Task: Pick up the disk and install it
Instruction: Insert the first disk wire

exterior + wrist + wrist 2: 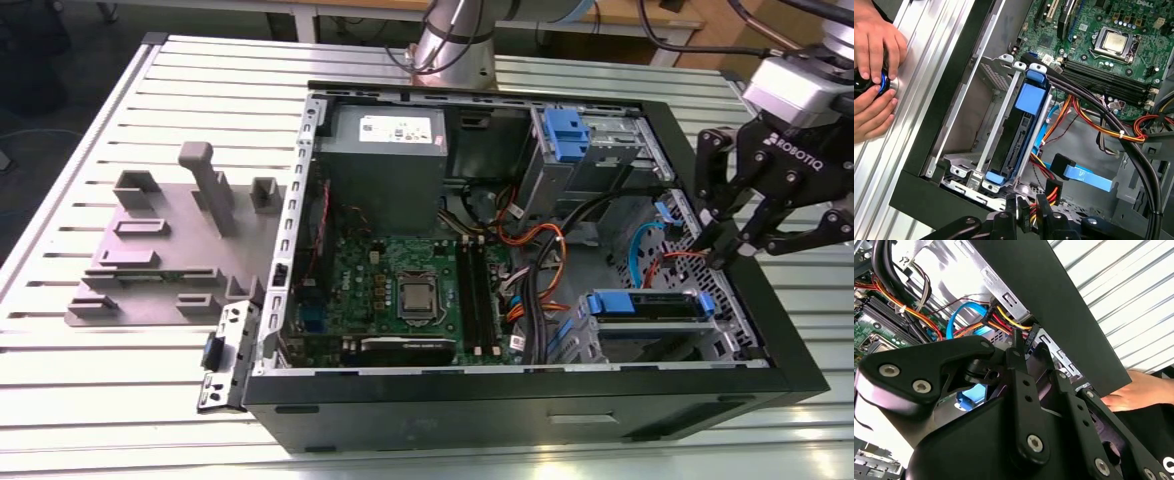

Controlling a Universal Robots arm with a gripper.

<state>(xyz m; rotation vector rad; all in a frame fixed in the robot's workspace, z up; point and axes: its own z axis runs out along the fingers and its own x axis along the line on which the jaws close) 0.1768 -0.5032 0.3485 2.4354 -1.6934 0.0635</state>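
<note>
The disk (1016, 145) stands on edge in the metal drive cage (989, 75) at a front corner of the open computer case, its blue rails along its sides. In the exterior view the disk (647, 304) sits low at the right of the case. My black gripper (747, 250) hangs over the case's right wall, a little behind the cage, open and holding nothing. In the first wrist view the gripper (1029, 220) has its tips beside a black power connector with red, yellow and orange wires. One finger (1021, 390) crosses the second wrist view near those wires.
The case (534, 390) lies open on a slatted metal table (120, 400), with the motherboard (400, 290) in its middle and cable bundles (1114, 130) beside the cage. A grey fixture plate (160, 250) lies at the exterior view's left. A person's hands (874, 50) rest outside the case wall.
</note>
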